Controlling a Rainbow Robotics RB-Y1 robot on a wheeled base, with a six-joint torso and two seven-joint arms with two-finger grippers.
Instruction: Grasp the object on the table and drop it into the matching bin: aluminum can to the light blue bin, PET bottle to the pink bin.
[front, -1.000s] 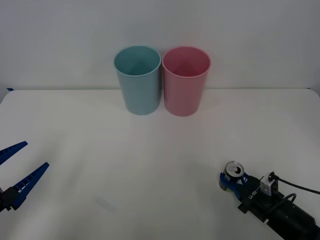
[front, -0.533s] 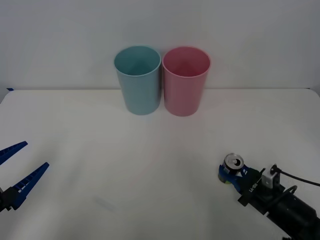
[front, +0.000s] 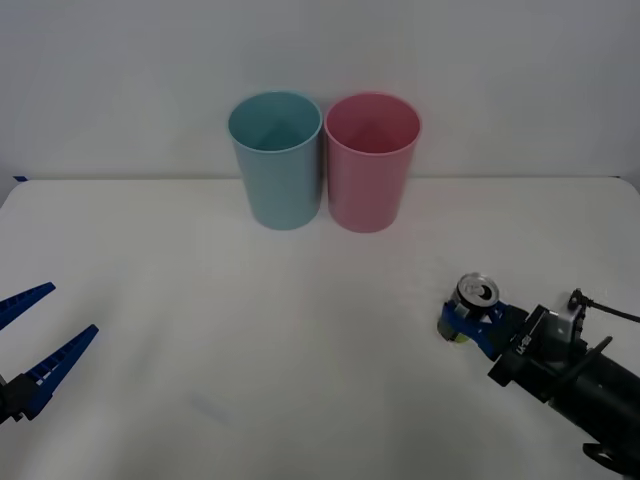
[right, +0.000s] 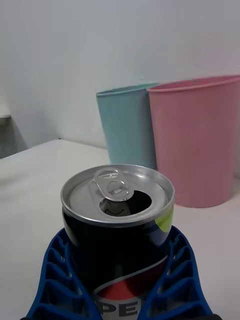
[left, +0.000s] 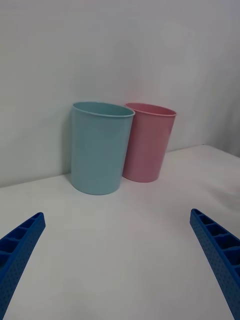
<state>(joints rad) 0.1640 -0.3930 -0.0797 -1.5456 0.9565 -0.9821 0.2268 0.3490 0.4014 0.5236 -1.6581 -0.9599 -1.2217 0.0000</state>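
Note:
The aluminum can (front: 474, 301) is dark with a shiny silver pull-tab top and is held upright above the right of the white table (front: 250, 320). My right gripper (front: 462, 322) is shut on it, its blue fingers (right: 52, 270) hugging both sides of the can (right: 117, 220). The light blue bin (front: 277, 165) and the pink bin (front: 370, 165) stand side by side at the back centre, well beyond the can. Both the light blue bin (right: 127, 125) and the pink bin (right: 197, 145) rise behind the can's top. My left gripper (front: 72, 309) waits open at the table's left front.
The two bins touch or nearly touch, close to the back wall. In the left wrist view the light blue bin (left: 100, 150) and the pink bin (left: 147, 142) stand far ahead of the left gripper (left: 117, 215). Bare tabletop lies between the can and the bins.
My right gripper has carried the can upward in the front view, toward the bins and slightly right. The left arm and both bins have stayed still.

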